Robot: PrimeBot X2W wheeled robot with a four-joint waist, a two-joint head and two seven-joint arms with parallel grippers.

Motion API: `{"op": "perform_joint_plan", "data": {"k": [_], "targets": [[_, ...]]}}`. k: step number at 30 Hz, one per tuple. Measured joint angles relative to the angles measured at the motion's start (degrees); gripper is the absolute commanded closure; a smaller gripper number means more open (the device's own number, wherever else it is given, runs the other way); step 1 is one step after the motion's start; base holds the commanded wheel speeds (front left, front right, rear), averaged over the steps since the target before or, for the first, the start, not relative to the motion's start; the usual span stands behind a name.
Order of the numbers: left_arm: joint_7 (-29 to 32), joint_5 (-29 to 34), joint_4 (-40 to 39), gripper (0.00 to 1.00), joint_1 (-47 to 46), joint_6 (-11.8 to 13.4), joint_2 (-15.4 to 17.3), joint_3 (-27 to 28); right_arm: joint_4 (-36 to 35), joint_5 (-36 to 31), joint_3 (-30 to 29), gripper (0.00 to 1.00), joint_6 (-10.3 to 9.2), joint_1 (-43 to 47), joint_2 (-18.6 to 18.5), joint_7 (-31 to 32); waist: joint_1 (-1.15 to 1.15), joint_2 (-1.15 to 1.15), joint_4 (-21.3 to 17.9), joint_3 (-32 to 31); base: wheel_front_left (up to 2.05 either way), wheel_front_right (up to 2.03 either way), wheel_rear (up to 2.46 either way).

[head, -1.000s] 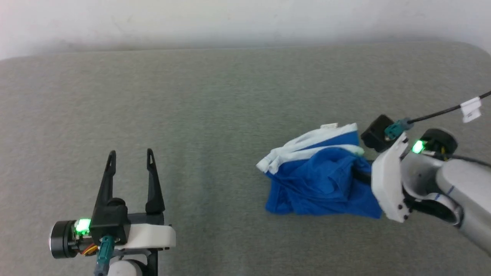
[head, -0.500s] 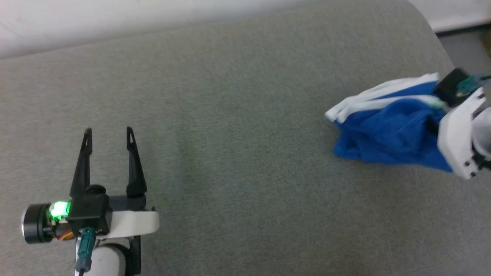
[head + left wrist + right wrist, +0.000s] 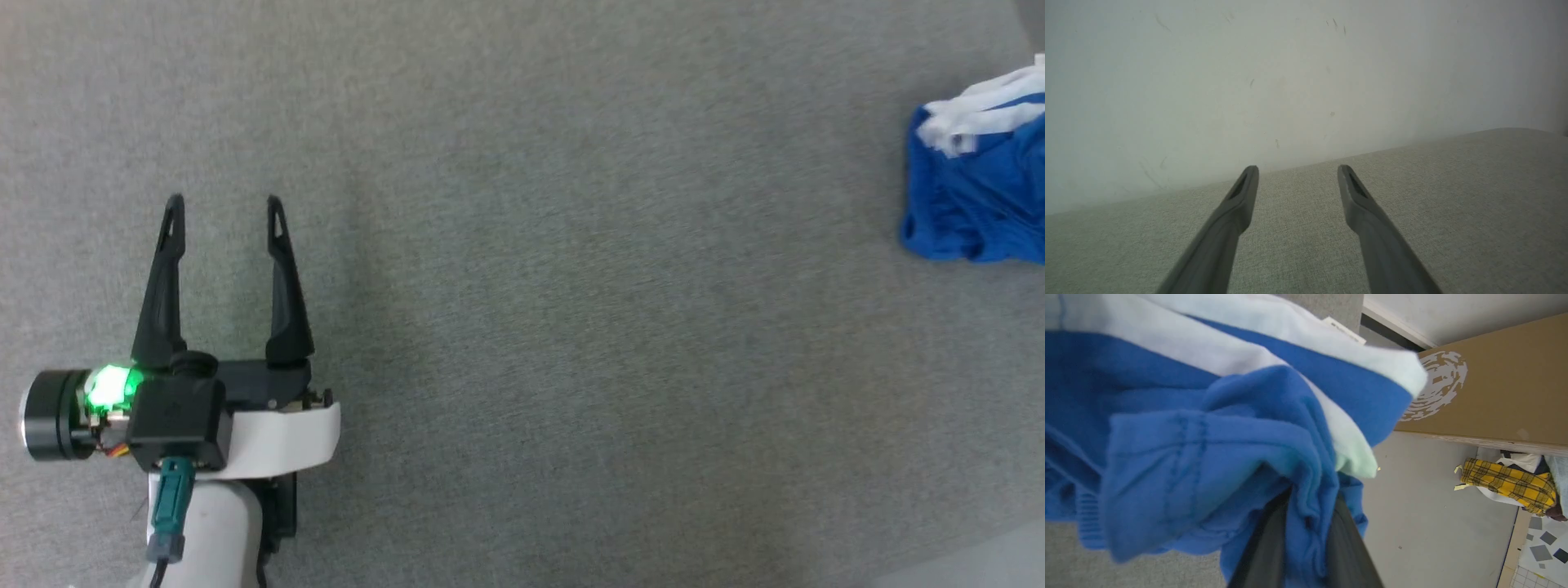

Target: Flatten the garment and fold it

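Observation:
The garment point(image 3: 976, 192), bright blue with white stripes, shows bunched at the right edge of the head view, partly cut off by the frame. In the right wrist view the garment point(image 3: 1200, 428) hangs crumpled right before the camera, and my right gripper point(image 3: 1306, 522) is shut on a fold of its blue cloth, with the cloth pinched between the two dark fingers. My left gripper point(image 3: 222, 214) rests open at the lower left over the grey fabric surface point(image 3: 522, 286), far from the garment, with nothing between its fingers; the left gripper point(image 3: 1296, 173) points toward a pale wall.
A pale wall point(image 3: 1249, 73) rises behind the grey surface. Past the surface's edge, the right wrist view shows a large brown cardboard box point(image 3: 1494, 388), a grey floor point(image 3: 1425, 522) and a yellow plaid cloth point(image 3: 1506, 484) on a pile.
The head camera has swung down, so the whole picture shifted. The garment, held by the right gripper, has moved right relative to the left gripper. The left gripper stays open.

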Motion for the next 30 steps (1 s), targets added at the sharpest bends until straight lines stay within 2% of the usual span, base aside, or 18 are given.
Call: {"op": "perform_joint_plan", "data": {"k": [6,7,8,15,18,21,23,24,27,30], "targets": [[0.0,-0.1,0.1,0.00,-0.4,0.8,0.0,-0.9,5.7,-0.6,0.1,1.00,-0.01,0.1,3.6,-1.2,0.00,0.00,1.6,1.4,0.00,0.00,0.00],[0.0,-0.1,0.3,0.00,-0.4,1.0,0.0,-0.9,6.5,-1.0,0.2,0.31,-0.01,0.1,3.8,-1.6,0.00,0.00,1.8,1.1,0.00,0.00,0.00],[0.0,-0.1,0.5,0.00,-0.4,1.4,-0.1,-1.0,7.5,-1.2,0.0,0.00,0.00,0.1,4.1,-2.2,-0.01,0.00,1.9,0.7,0.00,0.00,0.00],[0.0,-1.3,1.8,0.00,2.0,2.4,-1.0,-1.1,9.7,-5.2,0.4,0.00,0.00,-0.5,3.1,-6.2,-0.02,0.00,2.6,-4.3,0.00,0.00,0.00],[0.0,-1.7,2.3,0.00,3.6,2.7,-1.4,-1.0,9.5,-7.1,-0.8,0.00,0.01,-1.9,1.3,-10.2,-0.03,0.00,2.7,-7.2,0.00,0.00,0.00],[0.0,-2.4,2.7,0.00,4.9,2.8,-1.8,-0.7,9.4,-8.9,-4.0,0.00,0.00,-3.2,0.5,-16.8,-0.03,0.00,3.0,-10.1,0.00,0.00,0.00],[0.0,-2.7,2.9,0.00,5.3,2.8,-2.0,-0.5,9.3,-9.5,-5.5,0.00,0.00,-3.5,0.8,-19.2,-0.03,0.00,3.1,-11.0,0.00,0.00,0.00],[0.0,-3.0,3.4,0.00,6.4,2.8,-2.2,0.0,9.0,-11.2,-8.2,0.00,0.00,-3.7,2.3,-23.8,-0.03,0.00,3.4,-12.7,0.00,0.00,0.00],[0.0,-3.1,3.8,0.00,7.4,2.8,-2.5,0.9,8.2,-14.7,-12.4,0.00,0.00,-3.7,4.9,-29.9,-0.03,0.00,4.1,-15.0,0.00,0.00,0.00],[0.0,-3.2,3.9,0.00,7.4,2.5,-2.8,1.6,6.8,-18.1,-18.2,0.00,0.00,-3.1,7.3,-33.1,-0.03,0.00,5.1,-16.8,0.00,0.00,0.00]]}}
